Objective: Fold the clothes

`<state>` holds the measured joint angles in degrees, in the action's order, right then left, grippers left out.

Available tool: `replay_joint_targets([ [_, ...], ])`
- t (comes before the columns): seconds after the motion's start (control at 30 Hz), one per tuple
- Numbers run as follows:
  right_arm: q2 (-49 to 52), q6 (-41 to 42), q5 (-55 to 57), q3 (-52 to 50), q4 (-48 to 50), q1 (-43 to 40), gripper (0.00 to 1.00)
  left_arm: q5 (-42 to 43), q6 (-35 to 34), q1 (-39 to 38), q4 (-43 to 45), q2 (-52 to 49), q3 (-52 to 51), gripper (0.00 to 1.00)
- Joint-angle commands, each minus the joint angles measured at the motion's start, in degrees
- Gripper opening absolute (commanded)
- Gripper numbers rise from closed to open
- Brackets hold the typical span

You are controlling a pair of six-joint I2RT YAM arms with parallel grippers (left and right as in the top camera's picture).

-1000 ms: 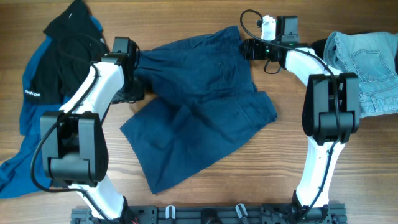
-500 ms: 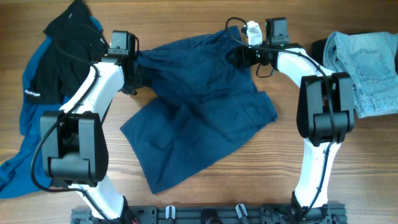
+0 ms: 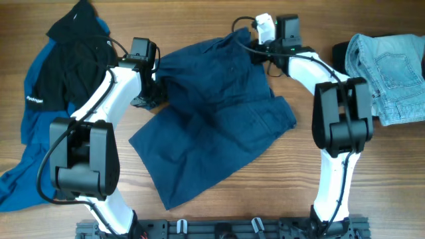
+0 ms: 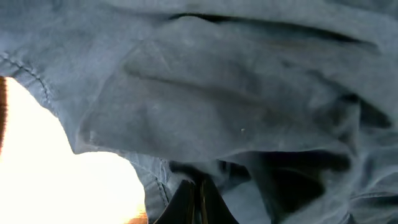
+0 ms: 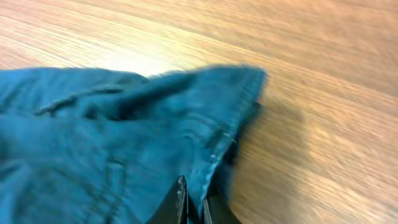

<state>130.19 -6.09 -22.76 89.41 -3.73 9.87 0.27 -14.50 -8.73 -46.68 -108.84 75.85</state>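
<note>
The navy shorts (image 3: 212, 119) lie spread and rumpled at the middle of the wooden table (image 3: 265, 192). The left gripper (image 3: 155, 83) pinches their upper left edge and the right gripper (image 3: 254, 41) their upper right corner, both pressed together on cloth. A jacket (image 3: 60, 73) lies far left, jeans (image 3: 388, 66) far right

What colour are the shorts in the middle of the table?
The shorts are dark navy blue, clearest in the overhead view.
</note>
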Motion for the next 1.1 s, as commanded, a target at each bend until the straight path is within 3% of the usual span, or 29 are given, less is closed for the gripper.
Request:
replay_joint_targets([
  [0.0,-1.07,0.28,0.85,0.92,3.26,3.26,0.08,0.98,-0.96,-0.07,0.52,0.31,-0.11,0.04],
  [0.27,-0.42,8.02,3.63,3.52,7.56,0.63,0.04,1.03,-0.96,-0.09,0.04,0.31,-0.11,0.04],
  [0.67,-0.31,9.18,2.89,7.32,7.15,-5.20,0.04,1.14,-0.90,-4.90,0.52,0.28,-2.97,0.04],
  [1.07,-0.31,9.27,3.26,7.32,7.28,-6.05,0.04,-13.14,-0.98,-6.14,8.41,0.28,-19.04,0.04],
])
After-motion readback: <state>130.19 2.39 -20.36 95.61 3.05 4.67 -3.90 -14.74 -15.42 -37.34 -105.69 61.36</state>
